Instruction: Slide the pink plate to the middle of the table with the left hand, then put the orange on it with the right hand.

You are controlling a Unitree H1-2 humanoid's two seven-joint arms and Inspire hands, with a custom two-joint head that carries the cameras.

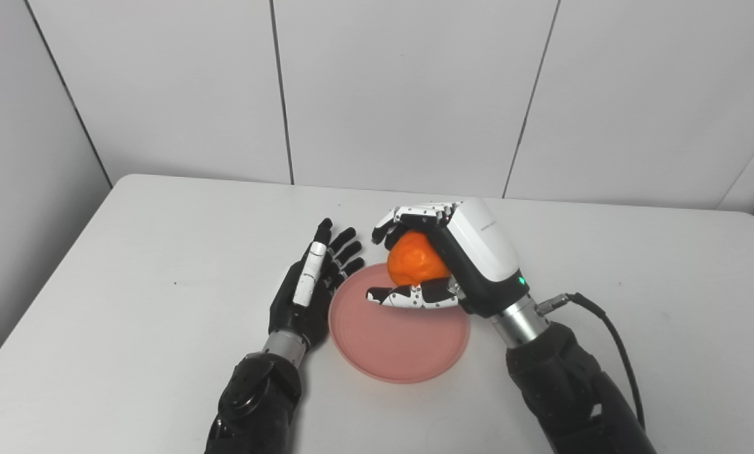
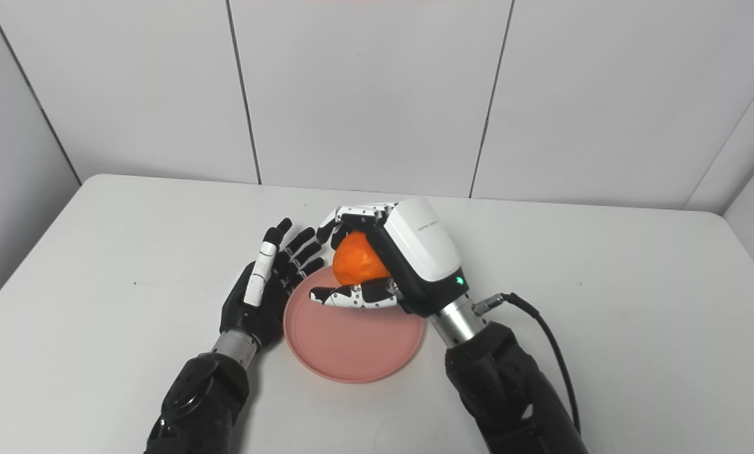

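Note:
A pink plate (image 1: 395,343) lies flat near the middle of the white table (image 1: 130,284). My right hand (image 1: 452,258) is shut on the orange (image 1: 414,258), holding it over the plate's far edge, fingers over the top and thumb below. Whether the orange touches the plate I cannot tell. My left hand (image 1: 313,284) is open, fingers straight, resting against the plate's left rim. In the right eye view the orange (image 2: 358,258) sits in the same hold above the plate (image 2: 351,343).
White wall panels (image 1: 402,88) rise right behind the table's far edge. A black cable (image 1: 610,340) loops from my right wrist over the table on the right.

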